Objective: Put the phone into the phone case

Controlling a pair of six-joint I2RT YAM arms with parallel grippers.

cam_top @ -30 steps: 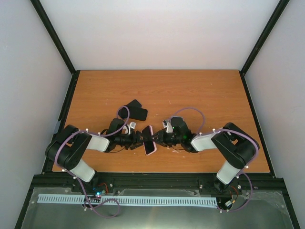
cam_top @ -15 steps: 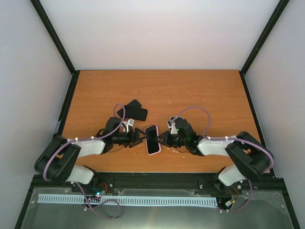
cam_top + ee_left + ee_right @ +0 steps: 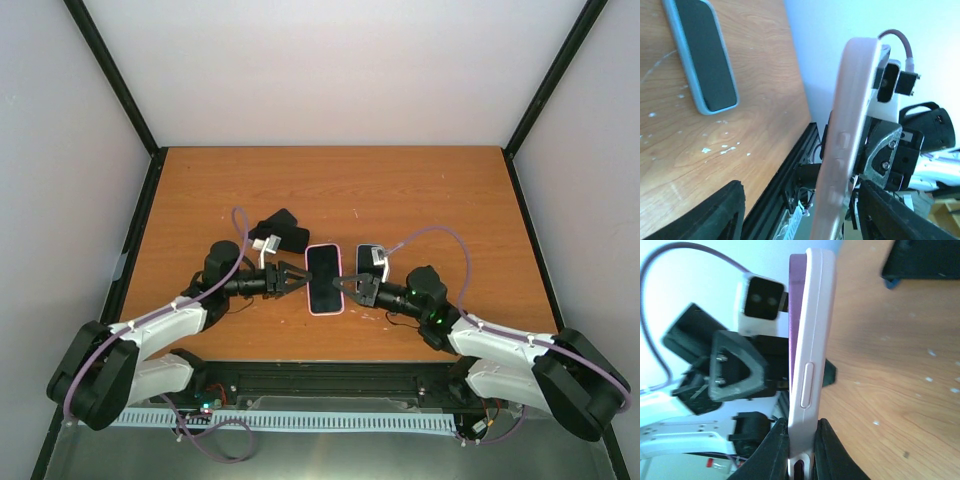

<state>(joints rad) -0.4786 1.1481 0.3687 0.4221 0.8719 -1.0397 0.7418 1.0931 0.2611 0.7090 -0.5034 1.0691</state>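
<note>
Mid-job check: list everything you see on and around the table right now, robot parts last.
pink case: one, pink rim with a dark face up, table centre, between the two hands
blue-rimmed phone: one, pale blue rim and dark screen, flat on the table just right of the pink case
black objects: two, black, on the table behind the left hand; I cannot tell what they are
table: one, orange-brown wood, white walls around it
left hand: one, black, open at the pink case's left edge
right hand: one, black, shut on the pink case's right edge
</note>
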